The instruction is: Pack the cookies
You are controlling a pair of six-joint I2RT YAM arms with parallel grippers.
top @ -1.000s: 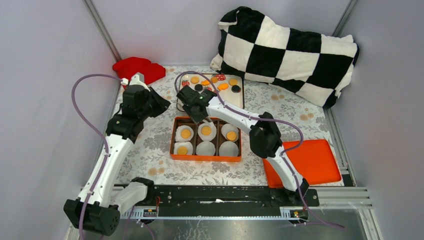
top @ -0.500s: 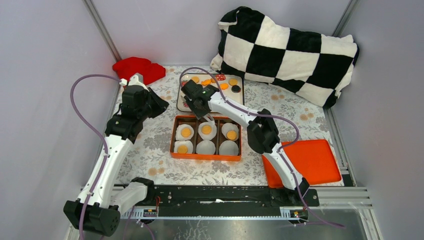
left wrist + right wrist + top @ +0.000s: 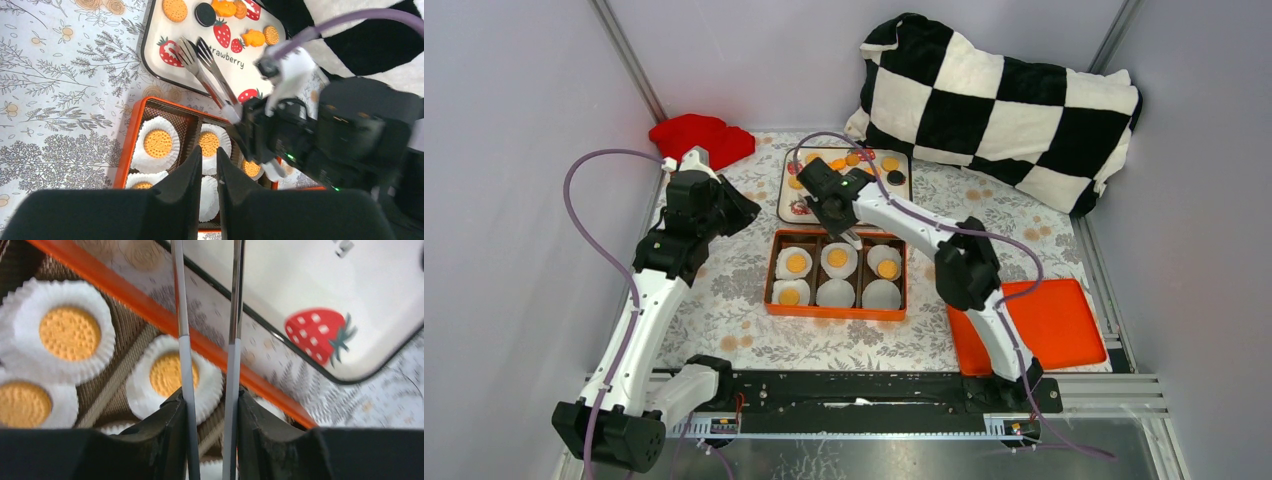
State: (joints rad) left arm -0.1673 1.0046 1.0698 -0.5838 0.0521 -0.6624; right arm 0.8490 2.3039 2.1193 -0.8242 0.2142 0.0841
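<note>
Right gripper (image 3: pixel 210 400) shifts right and farther from the bases, over the box's (image 3: pixel 834 314) far middle. Tongs (image 3: pixel 210 75) now reach over the strawberry tray (image 3: pixel 897 200). Right elbow (image 3: pixel 967 272) swings right.

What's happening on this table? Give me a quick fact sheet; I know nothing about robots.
box: orange box with six paper cups
packed: four cookies, one per cup
empty: near-row middle and right cups
unpacked: loose cookies on strawberry tray
right gripper: shut on tongs, tips empty over tray
left gripper: shut, holding nothing
</note>
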